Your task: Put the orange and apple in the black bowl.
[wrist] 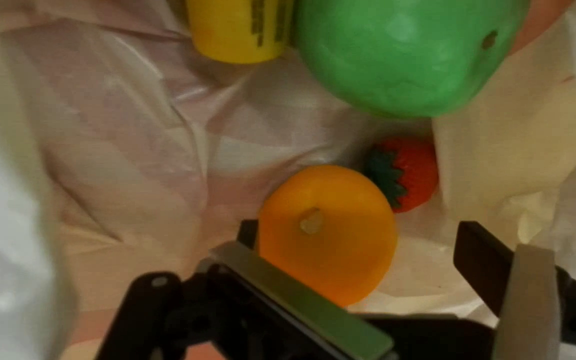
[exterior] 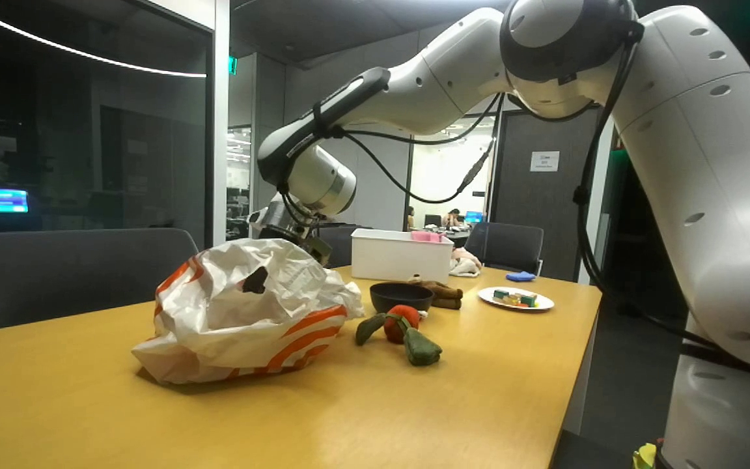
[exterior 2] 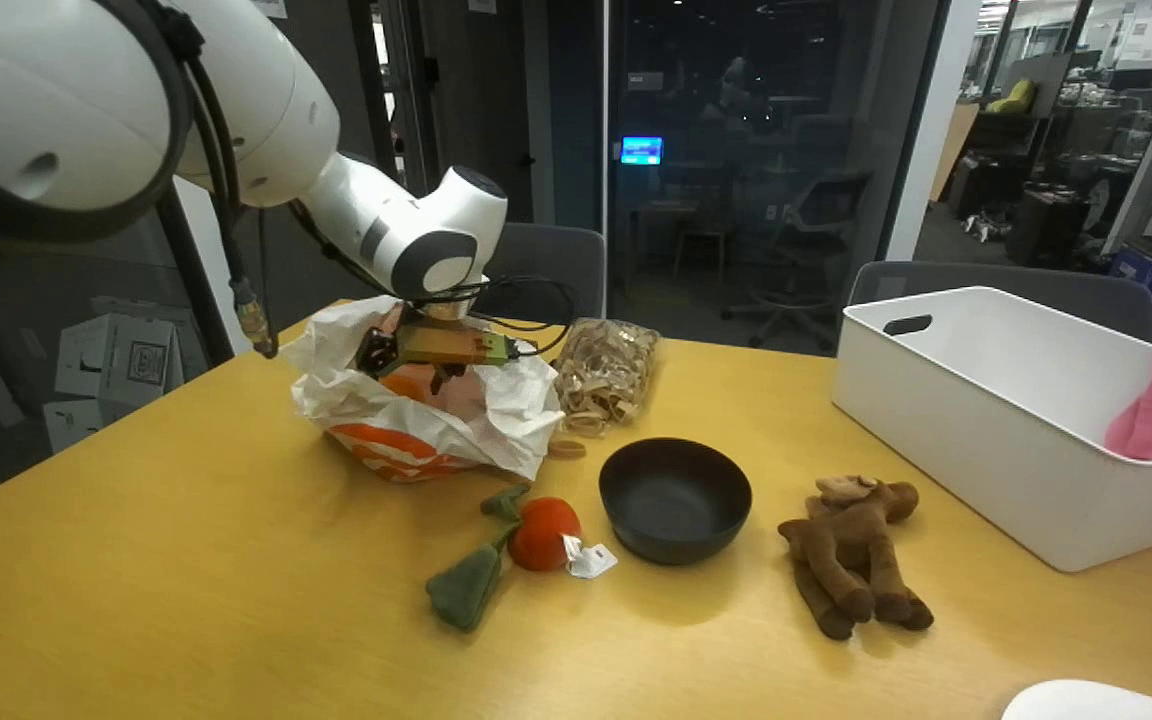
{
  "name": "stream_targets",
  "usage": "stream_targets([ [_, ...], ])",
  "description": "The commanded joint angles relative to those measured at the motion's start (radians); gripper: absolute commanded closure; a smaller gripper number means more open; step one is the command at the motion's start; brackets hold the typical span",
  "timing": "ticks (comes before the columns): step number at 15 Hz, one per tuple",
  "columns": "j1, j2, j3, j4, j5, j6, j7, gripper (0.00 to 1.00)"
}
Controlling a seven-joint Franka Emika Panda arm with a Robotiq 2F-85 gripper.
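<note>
The orange (wrist: 328, 240) lies inside a crumpled white plastic bag (exterior 2: 416, 445) and also shows through the bag's mouth in an exterior view (exterior 2: 404, 385). My gripper (wrist: 360, 240) is open, reaching down into the bag mouth. In the wrist view the orange appears between the fingers, close to the left one; contact cannot be told. A green round fruit (wrist: 408, 50), apple-like, lies in the bag beyond the orange. The black bowl (exterior 2: 674, 500) stands upright on the table with nothing visible inside; it also shows in an exterior view (exterior: 401, 298).
In the bag are a strawberry (wrist: 415, 172) and a yellow tub (wrist: 240, 30). A red plush with green leaves (exterior 2: 544, 535) lies between bag and bowl. Around stand a packet of bands (exterior 2: 606, 375), a brown plush (exterior 2: 851, 560), a white bin (exterior 2: 976, 440) and a plate (exterior: 487, 296).
</note>
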Motion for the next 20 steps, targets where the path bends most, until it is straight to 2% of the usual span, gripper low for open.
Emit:
stream_targets([
  [1,-0.001,-0.013,0.007,0.026,0.057,-0.08,-0.062,0.0],
  [12,0.018,0.043,0.004,0.026,0.081,-0.025,-0.24,0.0],
  [20,0.048,0.082,0.018,0.021,0.077,0.186,-0.278,0.0],
])
